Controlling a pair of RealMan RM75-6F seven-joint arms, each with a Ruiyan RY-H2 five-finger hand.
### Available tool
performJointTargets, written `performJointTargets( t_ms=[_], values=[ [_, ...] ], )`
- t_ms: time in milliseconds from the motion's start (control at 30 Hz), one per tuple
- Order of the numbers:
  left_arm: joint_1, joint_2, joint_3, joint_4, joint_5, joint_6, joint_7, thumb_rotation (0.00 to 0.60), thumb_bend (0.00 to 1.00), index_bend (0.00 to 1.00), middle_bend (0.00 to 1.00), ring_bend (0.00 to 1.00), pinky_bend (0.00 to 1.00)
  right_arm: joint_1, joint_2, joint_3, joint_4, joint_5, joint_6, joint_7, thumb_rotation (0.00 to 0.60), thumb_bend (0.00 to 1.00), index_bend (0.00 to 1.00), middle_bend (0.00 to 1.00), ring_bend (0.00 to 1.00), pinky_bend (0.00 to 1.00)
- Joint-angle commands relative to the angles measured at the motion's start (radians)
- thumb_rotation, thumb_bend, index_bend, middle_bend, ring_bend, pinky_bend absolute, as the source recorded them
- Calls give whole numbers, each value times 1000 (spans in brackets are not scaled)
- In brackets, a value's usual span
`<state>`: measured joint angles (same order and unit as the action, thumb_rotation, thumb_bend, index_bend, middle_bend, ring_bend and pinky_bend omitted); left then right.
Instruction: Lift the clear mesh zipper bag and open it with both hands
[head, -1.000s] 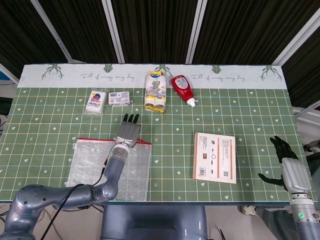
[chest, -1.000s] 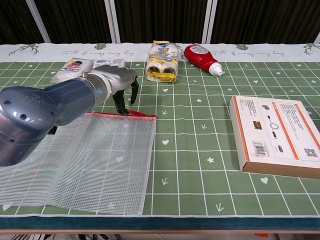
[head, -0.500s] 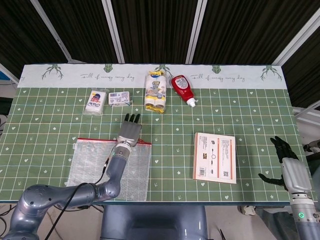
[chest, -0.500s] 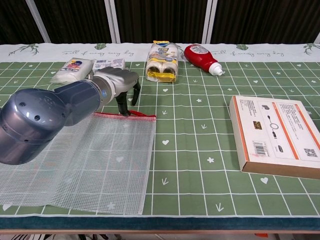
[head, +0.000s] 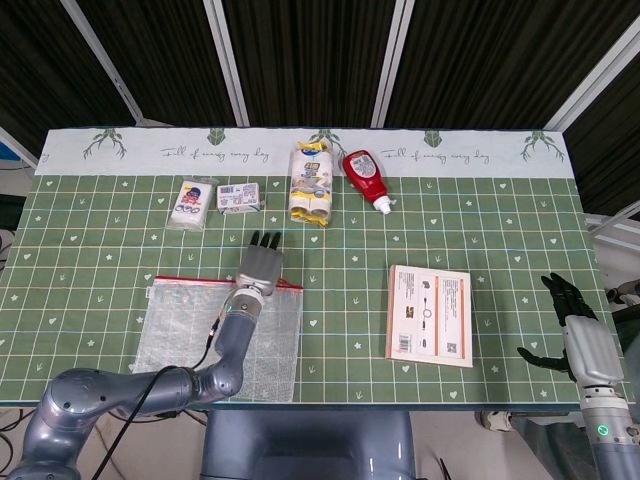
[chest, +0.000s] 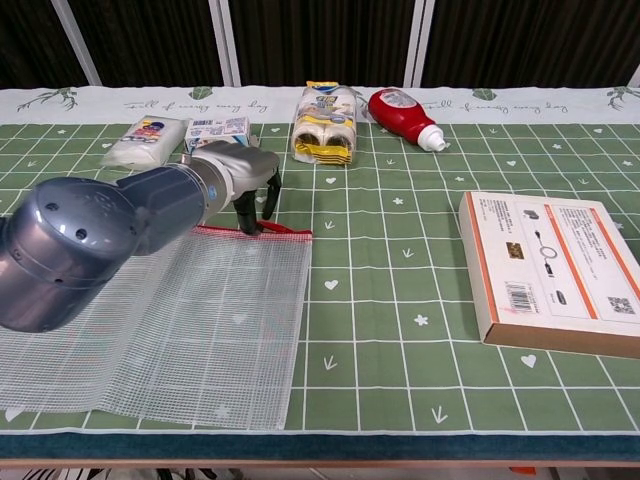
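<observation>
The left robot hand (head: 259, 264) is held over the bag's (chest: 200, 330) red zipper edge (chest: 285, 229), grasp unclear. The right robot hand (head: 570, 325) is released, off the surface (head: 500, 250).

The mesh bag (head: 220, 325) lies left of the box (head: 431, 316), with the bottle (head: 366, 179) behind.

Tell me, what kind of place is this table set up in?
Probably a robot test room made to look homely: a green patterned tablecloth, household goods such as a red bottle and a tissue pack, and black blinds behind.
</observation>
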<state>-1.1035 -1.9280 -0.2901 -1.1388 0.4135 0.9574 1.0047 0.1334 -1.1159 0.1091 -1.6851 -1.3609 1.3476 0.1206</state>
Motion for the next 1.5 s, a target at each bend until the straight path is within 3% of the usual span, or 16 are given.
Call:
performJointTargets(
  t_ms=[33, 600, 967, 1233, 1500],
  values=[
    [-4, -2, 0, 3, -5, -1, 4, 600, 275, 505, 37, 0, 0, 0, 0, 0, -1, 0, -1, 0, 600, 156, 0, 0, 0, 195],
    [-16, -13, 8, 23, -33, -10, 23, 600, 280, 519, 37, 0, 0, 0, 3, 0, -7, 4, -5, 3, 600, 158, 0, 0, 0, 194],
    [-18, -13, 9, 17, -24, -12, 11, 600, 380, 572, 50, 0, 0, 1, 5, 0, -9, 6, -9, 6, 600, 157, 0, 0, 0, 194],
    [-15, 10, 8, -16, -2, 2, -1, 600, 379, 576, 53, 0, 0, 0, 7, -2, -14, -1, -6, 9, 600, 158, 0, 0, 0, 194],
    [-35, 74, -26, -105, 57, 38, -12, 600, 379, 577, 55, 0, 0, 0, 13, 1, -23, -4, -2, 14, 600, 158, 0, 0, 0, 195]
  ],
)
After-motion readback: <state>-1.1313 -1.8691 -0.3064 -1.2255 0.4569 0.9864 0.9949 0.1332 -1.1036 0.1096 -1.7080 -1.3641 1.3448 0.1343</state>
